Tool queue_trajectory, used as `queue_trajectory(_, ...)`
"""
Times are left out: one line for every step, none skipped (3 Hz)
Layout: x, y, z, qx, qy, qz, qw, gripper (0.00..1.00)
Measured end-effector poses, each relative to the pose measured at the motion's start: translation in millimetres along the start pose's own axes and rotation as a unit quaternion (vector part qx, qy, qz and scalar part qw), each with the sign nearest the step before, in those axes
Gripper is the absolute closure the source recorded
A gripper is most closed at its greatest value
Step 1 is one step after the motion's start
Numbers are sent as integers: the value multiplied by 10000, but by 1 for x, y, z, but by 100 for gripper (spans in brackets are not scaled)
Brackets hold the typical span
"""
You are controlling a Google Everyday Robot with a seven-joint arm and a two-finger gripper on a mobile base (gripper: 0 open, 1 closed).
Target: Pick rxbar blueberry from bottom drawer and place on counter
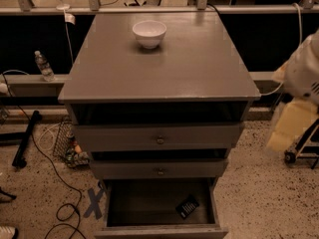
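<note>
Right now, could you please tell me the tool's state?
Tool: at the right edge, beside the counter; fully open.

We log the counter [164,68] as smooth grey painted wood, with a faint gloss near its front edge; the bottom drawer [144,205] is the same grey wood, matt; rxbar blueberry [187,206] wrapper dark, slight sheen; bowl [149,33] glossy white; gripper [290,126], at right beside the cabinet, cream, matt plastic look; floor [259,193] speckled, rough
</note>
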State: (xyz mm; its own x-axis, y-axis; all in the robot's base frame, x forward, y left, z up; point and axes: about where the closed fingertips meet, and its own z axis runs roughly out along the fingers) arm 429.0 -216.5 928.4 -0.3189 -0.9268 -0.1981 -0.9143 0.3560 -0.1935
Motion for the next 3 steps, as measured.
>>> queue_trajectory(13, 23, 55, -309, 323, 301, 9985, 0)
queue_trajectory(19, 45, 116, -731, 435, 506, 9951, 0)
queue_trajectory(24, 60, 178, -1040, 499, 1024, 9880, 0)
